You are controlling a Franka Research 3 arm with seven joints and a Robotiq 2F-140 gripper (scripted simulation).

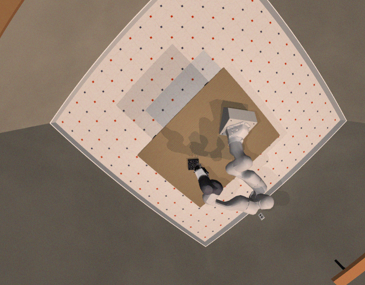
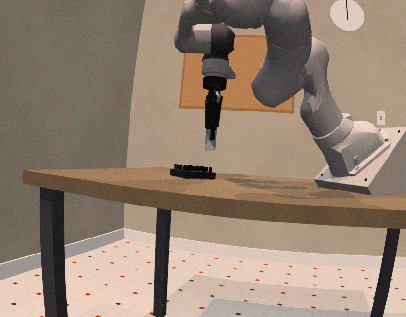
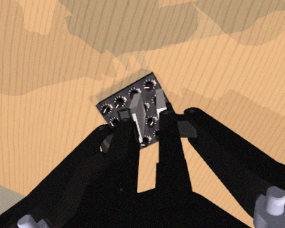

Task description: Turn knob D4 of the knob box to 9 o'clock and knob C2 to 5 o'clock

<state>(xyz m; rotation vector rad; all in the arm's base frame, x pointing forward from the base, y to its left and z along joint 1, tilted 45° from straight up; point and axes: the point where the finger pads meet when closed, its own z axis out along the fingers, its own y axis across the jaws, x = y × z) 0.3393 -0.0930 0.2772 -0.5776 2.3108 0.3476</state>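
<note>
Exterior view: knob box (image 2: 193, 172) apparently directly beneath raised end effector (image 2: 210, 144).

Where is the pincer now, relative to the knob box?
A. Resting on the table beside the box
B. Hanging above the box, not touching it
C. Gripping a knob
B: in the exterior view the pincer hangs above the knob box, with clear space between.

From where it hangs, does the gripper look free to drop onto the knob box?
Probably yes: the gripper hangs above the knob box, fingers nearly shut and holding nothing, with only open air between them.
</note>
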